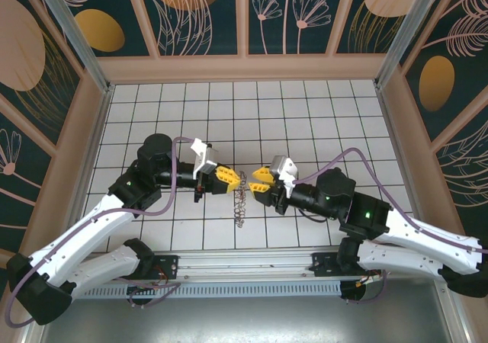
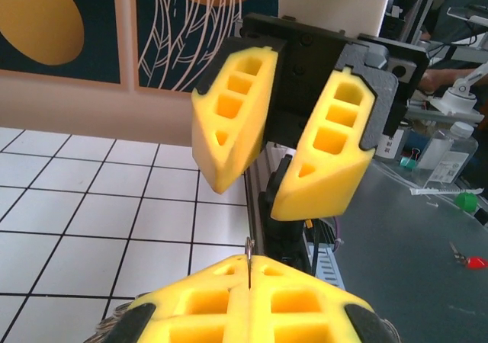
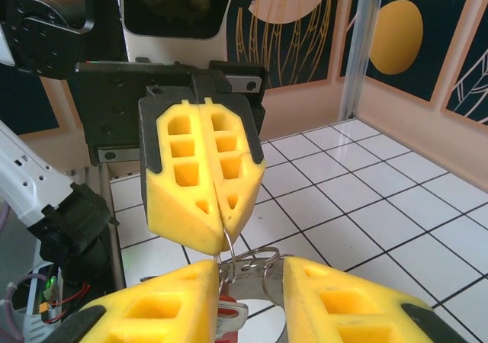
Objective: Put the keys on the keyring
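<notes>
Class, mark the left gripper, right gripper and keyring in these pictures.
left gripper (image 3: 220,235): right wrist view, seam at its closed fingertips.
right gripper (image 2: 257,197): left wrist view, gap between its fingertips.
keyring (image 1: 241,204): top external view, its chain-like middle.

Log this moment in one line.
left gripper: shut on keyring | right gripper: open, flanking keys

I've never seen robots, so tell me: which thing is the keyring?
Start at the white tiled table and go to its middle, where the yellow left tool and right tool almost meet. The keyring is the thin grey metal piece pinched by the left one; it alone looks jagged and chain-like beside those smooth blocks.
</notes>
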